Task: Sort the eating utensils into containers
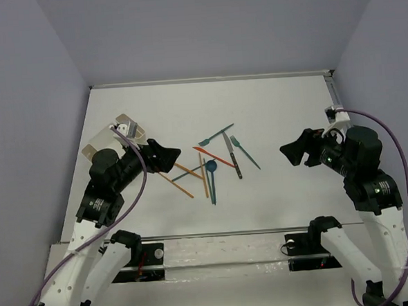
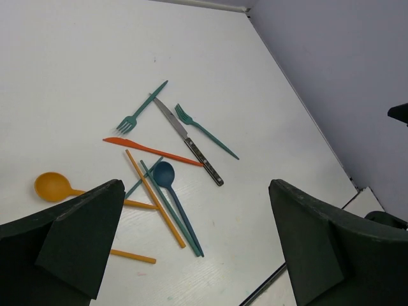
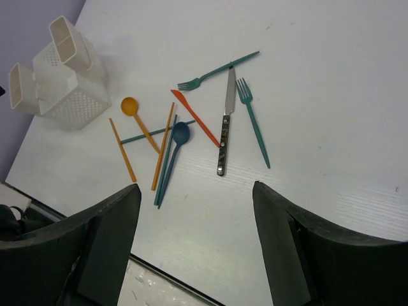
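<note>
Because the left arm lies across them in the overhead view, we list the containers (image 3: 64,76) as only partly seen there. The right wrist view shows them better: a white perforated organiser with open tops, at the far left of the table (image 1: 277,107). We cannot tell how many compartments it has.

Orange spoon (image 2: 54,186): its handle is cut off behind a finger of the left claw (image 2: 194,191). One orange stick (image 2: 131,256) is partly covered in the same way.

Left claw: spread fully wide and empty, over the near left edge of the pile, touching nothing.

Right claw (image 3: 196,191): spread somewhat less and empty, well apart from the pile on the right.

Eating utensils (image 1: 210,165): loose in the middle of the table, near the containers but apart from them.
- Two teal forks (image 2: 140,105).
- A steel-bladed knife (image 2: 191,143) with a dark handle, lying between the forks.
- A red knife (image 2: 150,150).
- A blue spoon (image 2: 164,173), beside a further orange stick and a teal stick (image 3: 153,134).

Table: white and flat. Room: pale lilac-grey walls on the left, right and far sides.
</note>
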You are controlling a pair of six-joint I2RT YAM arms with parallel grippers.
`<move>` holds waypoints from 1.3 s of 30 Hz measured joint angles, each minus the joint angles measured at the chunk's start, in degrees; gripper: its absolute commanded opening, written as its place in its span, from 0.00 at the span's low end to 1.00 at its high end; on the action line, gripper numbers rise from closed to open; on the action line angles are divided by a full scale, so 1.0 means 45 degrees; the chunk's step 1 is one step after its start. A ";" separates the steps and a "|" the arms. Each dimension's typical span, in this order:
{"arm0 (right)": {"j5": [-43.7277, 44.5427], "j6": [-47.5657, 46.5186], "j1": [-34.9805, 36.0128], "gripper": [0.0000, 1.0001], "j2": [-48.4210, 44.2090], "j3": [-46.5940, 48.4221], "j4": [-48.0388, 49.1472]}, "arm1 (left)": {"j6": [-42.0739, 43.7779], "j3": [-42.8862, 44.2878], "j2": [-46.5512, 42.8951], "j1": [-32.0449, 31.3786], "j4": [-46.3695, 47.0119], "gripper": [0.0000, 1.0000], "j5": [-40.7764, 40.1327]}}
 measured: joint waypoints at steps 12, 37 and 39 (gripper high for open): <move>-0.0204 0.0024 0.0000 0.70 0.0680 -0.0340 0.0311 | -0.0005 0.0141 0.0301 0.0000 0.0248 0.99 0.0039; 0.4420 0.1379 0.5931 0.51 0.7373 -0.1695 0.3424 | 0.0452 -0.0515 0.1146 0.0000 0.0913 0.77 -0.0117; 0.4867 0.1428 0.6033 0.51 0.8126 -0.1695 0.3648 | 0.0573 -0.0520 0.1200 0.0000 0.0908 0.83 -0.0199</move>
